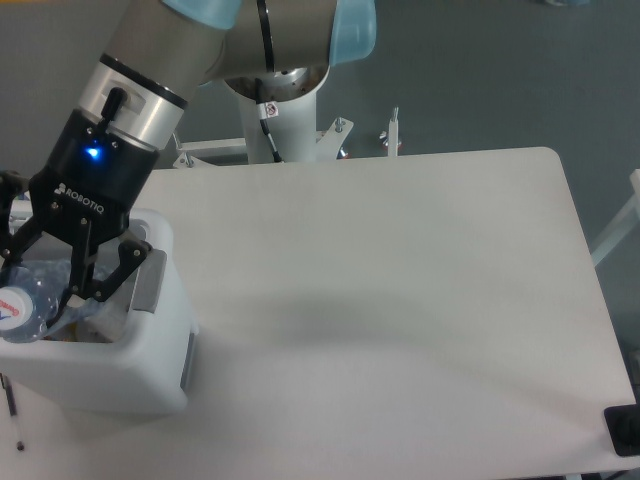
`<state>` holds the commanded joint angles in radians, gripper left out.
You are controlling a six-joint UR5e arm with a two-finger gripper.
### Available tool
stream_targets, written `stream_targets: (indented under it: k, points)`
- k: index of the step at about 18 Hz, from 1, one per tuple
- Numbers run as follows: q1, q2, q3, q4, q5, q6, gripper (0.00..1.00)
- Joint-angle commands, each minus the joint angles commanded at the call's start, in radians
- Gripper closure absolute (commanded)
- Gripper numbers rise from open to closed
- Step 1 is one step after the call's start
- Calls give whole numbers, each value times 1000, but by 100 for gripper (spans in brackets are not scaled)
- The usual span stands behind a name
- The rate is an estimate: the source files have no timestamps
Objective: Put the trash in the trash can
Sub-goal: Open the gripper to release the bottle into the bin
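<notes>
Tabletop (400, 280): white, rounded corners.
Trash can (120, 375): white bin standing at the tabletop's left edge, toward its front corner.
Gripper (45, 285): over the can's opening, fingers clamped on the bottle.
Crushed bottle (25, 300): bluish, held just above the can's interior.

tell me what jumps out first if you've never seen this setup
The claw at far left, blue light glowing on its black body, hangs over the white bin with a crushed bluish bottle between its fingers, the bottle at the bin's mouth. The rest of the picture is the wide white table, with the arm's base post behind its far edge.
</notes>
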<state>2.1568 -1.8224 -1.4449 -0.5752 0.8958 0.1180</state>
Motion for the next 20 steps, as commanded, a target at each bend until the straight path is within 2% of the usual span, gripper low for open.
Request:
stream_targets:
  k: [2, 3, 4, 5, 14, 20]
  points:
    - [0, 2, -15, 0, 0, 23, 41]
    - [0, 2, -20, 0, 0, 28, 33]
    - [0, 0, -22, 0, 0, 34, 13]
    - [0, 0, -20, 0, 2, 37, 0]
    - [20, -5, -28, 0, 2, 38, 0]
    - [176, -6, -40, -6, 5, 38, 0]
